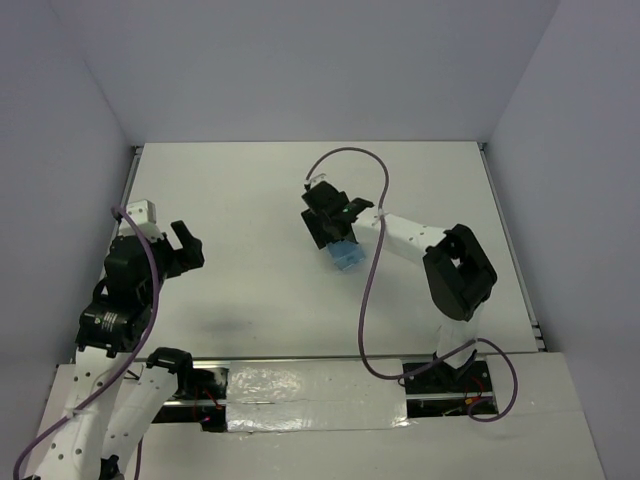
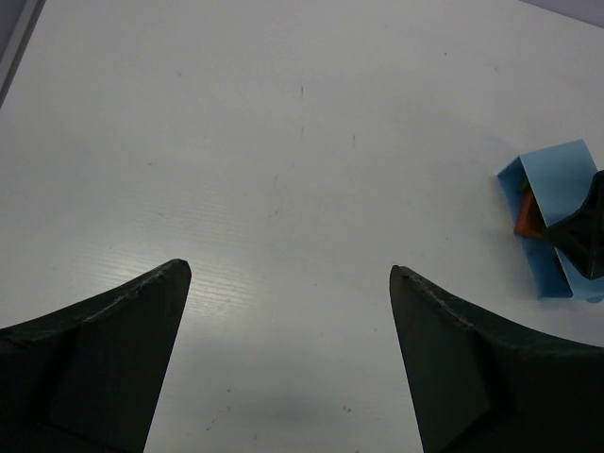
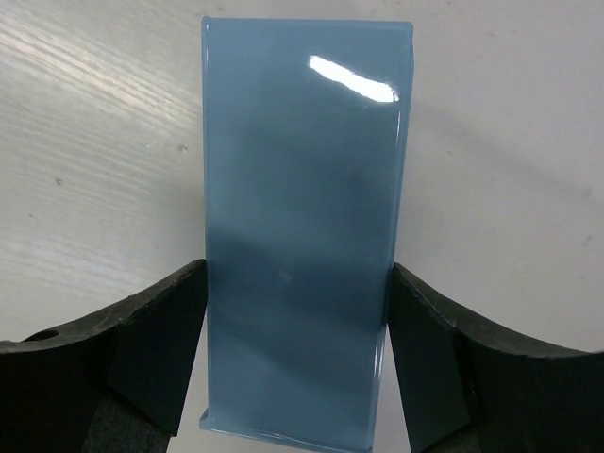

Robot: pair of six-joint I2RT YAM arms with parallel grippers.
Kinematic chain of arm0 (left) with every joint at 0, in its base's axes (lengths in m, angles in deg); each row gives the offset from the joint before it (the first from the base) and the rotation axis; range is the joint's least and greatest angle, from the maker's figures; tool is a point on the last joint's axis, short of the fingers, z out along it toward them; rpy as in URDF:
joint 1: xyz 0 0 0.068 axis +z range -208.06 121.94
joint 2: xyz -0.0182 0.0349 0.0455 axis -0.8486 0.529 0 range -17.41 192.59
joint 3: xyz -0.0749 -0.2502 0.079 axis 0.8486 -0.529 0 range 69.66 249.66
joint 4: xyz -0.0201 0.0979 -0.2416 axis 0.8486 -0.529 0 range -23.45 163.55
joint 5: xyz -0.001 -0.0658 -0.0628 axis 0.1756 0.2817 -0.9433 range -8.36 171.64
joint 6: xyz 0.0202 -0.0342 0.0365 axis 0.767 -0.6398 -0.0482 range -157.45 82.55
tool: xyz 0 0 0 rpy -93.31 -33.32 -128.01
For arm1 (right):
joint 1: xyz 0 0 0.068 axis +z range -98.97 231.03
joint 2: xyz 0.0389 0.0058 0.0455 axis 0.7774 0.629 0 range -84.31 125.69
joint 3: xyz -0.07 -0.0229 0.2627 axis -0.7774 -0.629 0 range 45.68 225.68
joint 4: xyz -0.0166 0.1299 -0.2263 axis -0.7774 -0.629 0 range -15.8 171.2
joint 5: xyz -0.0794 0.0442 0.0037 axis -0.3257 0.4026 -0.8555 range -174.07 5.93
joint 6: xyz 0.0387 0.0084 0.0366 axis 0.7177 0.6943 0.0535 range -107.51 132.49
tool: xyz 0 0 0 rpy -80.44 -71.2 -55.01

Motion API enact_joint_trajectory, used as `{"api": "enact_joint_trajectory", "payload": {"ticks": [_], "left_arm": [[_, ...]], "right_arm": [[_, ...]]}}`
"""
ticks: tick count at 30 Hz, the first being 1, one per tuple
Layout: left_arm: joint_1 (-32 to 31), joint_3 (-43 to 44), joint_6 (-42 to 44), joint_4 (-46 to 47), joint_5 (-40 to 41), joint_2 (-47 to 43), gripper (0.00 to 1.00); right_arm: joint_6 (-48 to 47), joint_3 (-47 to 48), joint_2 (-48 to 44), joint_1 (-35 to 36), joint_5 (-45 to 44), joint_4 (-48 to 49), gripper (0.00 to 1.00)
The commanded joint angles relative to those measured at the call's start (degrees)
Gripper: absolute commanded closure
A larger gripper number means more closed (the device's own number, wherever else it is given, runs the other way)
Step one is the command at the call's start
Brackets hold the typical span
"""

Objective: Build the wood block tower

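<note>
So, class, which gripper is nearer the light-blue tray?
Right. The right gripper has a finger against each side of the light-blue tray. The left gripper is open, well off to the tray's left in the top view.

The table (image 1: 250, 200) is viewed from above and behind, and the shared blue tray (image 3: 302, 236) is seen far off from the left wrist, seemingly close-up from the right.

free: table (image 2: 283, 142) ahead of left fingers (image 2: 104, 359) | obstacle — tray (image 2: 559, 175), right fingers (image 3: 142, 359) astride
</note>
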Motion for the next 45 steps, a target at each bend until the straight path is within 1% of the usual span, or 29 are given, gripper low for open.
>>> {"api": "enact_joint_trajectory", "payload": {"ticks": [1, 2, 5, 6, 9, 12, 15, 17, 18, 20, 21, 23, 24, 25, 26, 27, 30, 31, 32, 34, 35, 36, 37, 38, 39, 41, 42, 44, 45], "left_arm": [[-0.21, -0.41, 1.29, 2.57, -0.47, -0.56, 0.0], [-0.21, -0.41, 1.38, 2.57, -0.47, -0.47, 0.01], [-0.21, -0.41, 1.38, 2.66, -0.55, -0.39, 0.01], [-0.13, -0.33, 1.38, 2.66, -0.47, -0.47, 0.01], [-0.13, -0.41, 1.29, 2.57, -0.47, -0.56, 0.0], [-0.21, -0.33, 1.29, 2.57, -0.38, -0.74, 0.01], [-0.21, -0.41, 1.2, 2.48, -0.29, -0.74, 0.01], [-0.21, -0.33, 1.2, 2.48, -0.29, -0.74, 0.0], [-0.21, -0.33, 1.2, 2.48, -0.2, -0.82, 0.01], [-0.13, -0.41, 1.2, 2.48, -0.29, -0.91, 0.0], [-0.21, -0.41, 1.2, 2.48, -0.29, -0.91, 0.01], [-0.13, -0.41, 1.2, 2.48, -0.29, -1.09, 0.0], [-0.13, -0.33, 1.2, 2.48, -0.12, -1.18, 0.0], [-0.21, -0.41, 1.2, 2.4, -0.03, -1.26, 0.0], [-0.21, -0.41, 1.12, 2.48, -0.11, -1.35, 0.0], [-0.3, -0.41, 1.12, 2.48, -0.11, -1.53, 0.0], [-0.3, -0.5, 1.12, 2.57, -0.29, -1.71, 0.0], [-0.3, -0.5, 1.12, 2.57, -0.38, -1.7, 0.01], [-0.3, -0.5, 1.2, 2.66, -0.47, -1.53, 0.0], [-0.3, -0.5, 1.29, 2.75, -0.73, -1.35, 0.0], [-0.39, -0.5, 1.29, 2.75, -0.73, -1.35, 0.0], [-0.48, -0.5, 1.29, 2.75, -0.82, -1.35, 0.0], [-0.56, -0.5, 1.2, 2.66, -0.73, -1.44, 0.01], [-0.65, -0.5, 1.29, 2.75, -0.82, -1.53, 0.01], [-0.74, -0.59, 1.2, 2.75, -0.73, -1.53, 0.01], [-0.74, -0.59, 1.29, 2.75, -0.73, -1.62, 0.0], [-0.74, -0.59, 1.2, 2.75, -0.82, -1.7, 0.01], [-0.83, -0.59, 1.29, 2.75, -0.91, -1.7, 0.0], [-0.83, -0.59, 1.29, 2.75, -0.91, -1.62, 0.0]], "right_arm": [[0.46, 3.29, 0.21, 3.93, -14.24, -4.1, 0.52], [0.37, 3.65, 1.52, 4.64, -18.18, -5.15, 0.52], [0.99, 4.79, 3.38, 6.83, -23.56, -6.39, 0.52], [1.51, 5.49, 5.03, 7.8, -25.15, -7.61, 0.52], [2.04, 6.37, 6.1, 8.77, -27.0, -8.41, 0.52], [1.87, 6.82, 5.76, 8.51, -26.49, -8.33, 0.52], [2.3, 6.38, 4.09, 5.8, -24.38, -8.42, 0.52], [3.18, 5.85, 1.37, 3.08, -22.98, -8.59, 0.52], [4.32, 4.98, 0.23, -0.24, -20.79, -8.51, 0.52], [4.5, 4.01, -3.38, -3.69, -16.66, -7.28, 0.52], [3.98, 3.14, -4.26, -7.62, -10.37, -6.58, 0.52], [2.93, 2.86, -5.15, -11.42, -3.4, -5.43, 0.52], [2.14, 2.95, -4.97, -15.44, 0.72, -5.25, 0.52], [1.0, 3.04, -4.19, -17.74, 11.9, -4.64, 0.52], [0.64, 3.04, -3.57, -19.94, 18.71, -4.03, 0.52], [0.46, 2.6, -2.43, -24.49, 32.7, -3.24, 0.52], [0.98, 1.11, 0.03, -30.14, 52.29, 1.85, 0.51], [1.94, 1.11, 2.48, -32.77, 63.58, 4.39, 0.51], [2.22, 2.32, 3.98, -34.01, 68.3, 5.02, 0.5], [2.13, 5.05, 8.99, -36.13, 72.99, 3.19, 0.5], [1.96, 7.58, 10.22, -36.83, 73.36, 2.23, 0.48], [1.78, 8.57, 12.24, -37.36, 73.1, 1.44, 0.42], [1.87, 9.45, 12.87, -38.59, 72.49, 0.21, 0.32], [2.91, 10.76, 13.39, -39.47, 69.35, -0.24, 0.18], [3.96, 10.77, 13.05, -40.09, 66.45, -0.42, 0.15], [5.55, 10.86, 11.74, -40.53, 59.07, -1.03, 0.12], [6.6, 10.77, 9.47, -40.53, 50.94, -1.38, 0.12], [6.7, 8.85, 5.95, -39.66, 45.35, -0.34, 0.1], [6.7, 8.14, 2.28, -38.96, 40.28, 0.1, 0.1]]}}
